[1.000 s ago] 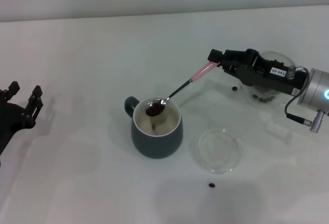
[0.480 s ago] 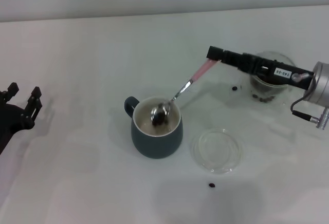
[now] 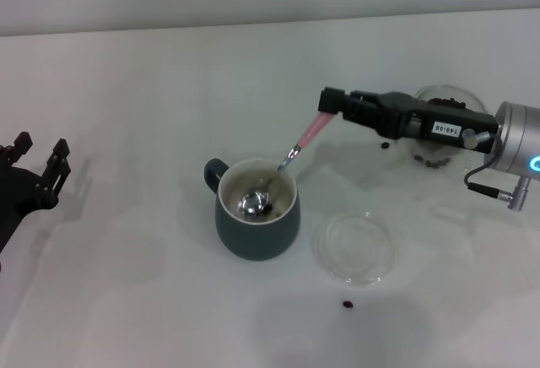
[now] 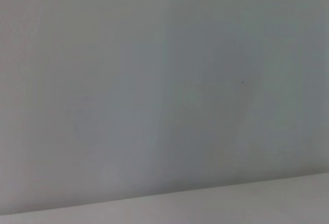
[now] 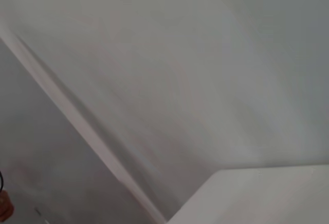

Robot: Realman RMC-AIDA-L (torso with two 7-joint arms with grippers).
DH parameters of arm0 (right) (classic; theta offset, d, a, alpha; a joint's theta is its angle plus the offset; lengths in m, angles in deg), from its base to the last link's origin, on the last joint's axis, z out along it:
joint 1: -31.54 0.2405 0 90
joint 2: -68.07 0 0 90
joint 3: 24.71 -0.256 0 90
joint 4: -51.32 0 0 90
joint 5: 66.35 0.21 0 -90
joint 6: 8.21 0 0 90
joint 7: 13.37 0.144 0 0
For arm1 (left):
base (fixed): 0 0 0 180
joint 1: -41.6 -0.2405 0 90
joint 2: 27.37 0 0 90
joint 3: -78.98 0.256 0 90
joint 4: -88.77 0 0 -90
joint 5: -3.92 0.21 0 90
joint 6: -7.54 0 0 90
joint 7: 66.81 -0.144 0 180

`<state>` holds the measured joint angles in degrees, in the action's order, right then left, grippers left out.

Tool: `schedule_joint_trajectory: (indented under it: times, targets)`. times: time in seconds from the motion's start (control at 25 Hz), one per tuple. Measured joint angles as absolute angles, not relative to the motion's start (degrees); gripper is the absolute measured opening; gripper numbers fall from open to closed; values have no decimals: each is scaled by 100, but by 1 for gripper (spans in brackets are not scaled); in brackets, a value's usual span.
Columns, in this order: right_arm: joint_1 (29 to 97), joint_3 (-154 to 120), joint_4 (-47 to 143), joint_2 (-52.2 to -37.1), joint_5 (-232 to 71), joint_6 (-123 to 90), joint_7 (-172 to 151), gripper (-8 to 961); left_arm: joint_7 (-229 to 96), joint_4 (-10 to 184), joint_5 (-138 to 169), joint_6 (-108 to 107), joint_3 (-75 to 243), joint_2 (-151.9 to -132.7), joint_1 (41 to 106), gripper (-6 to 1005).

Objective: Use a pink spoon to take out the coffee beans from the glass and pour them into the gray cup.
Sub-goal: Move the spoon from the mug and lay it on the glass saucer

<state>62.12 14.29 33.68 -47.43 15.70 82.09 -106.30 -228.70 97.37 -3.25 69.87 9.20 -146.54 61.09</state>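
Note:
In the head view the gray cup [image 3: 256, 229] stands at the table's middle, its loop handle to the left. My right gripper [image 3: 331, 102] is shut on the pink spoon [image 3: 308, 136] by the end of its handle, up and right of the cup. The spoon slopes down into the cup, its metal bowl [image 3: 253, 202] tipped inside against the cream wall, with dark coffee beans [image 3: 265, 208] beside it. The glass [image 3: 439, 132] with beans in it stands at the right, partly behind my right arm. My left gripper [image 3: 38, 157] is parked open at the far left.
A flat clear glass saucer [image 3: 354, 246] lies right of the cup. One stray bean [image 3: 347, 305] lies near the front, another [image 3: 385, 144] beside the glass. The wrist views show only blank wall.
The right gripper has moved left and turned. The spoon bowl has dropped from above the rim into the cup and tipped, and the beans have left it.

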Motion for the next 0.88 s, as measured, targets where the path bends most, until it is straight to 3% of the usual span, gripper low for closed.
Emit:
schedule_joint_trajectory:
  times: [0.44, 0.88]
  targets:
    - [6031, 1396, 3327, -4661, 2224, 8280, -9573, 145, -22870, 9739, -330, 6932, 920, -14654, 6111, 523]
    - [5393, 1378, 2706, -4499, 2422, 8559, -9234, 145, -22870, 9738, -329, 6922, 920, -14654, 6130, 521]
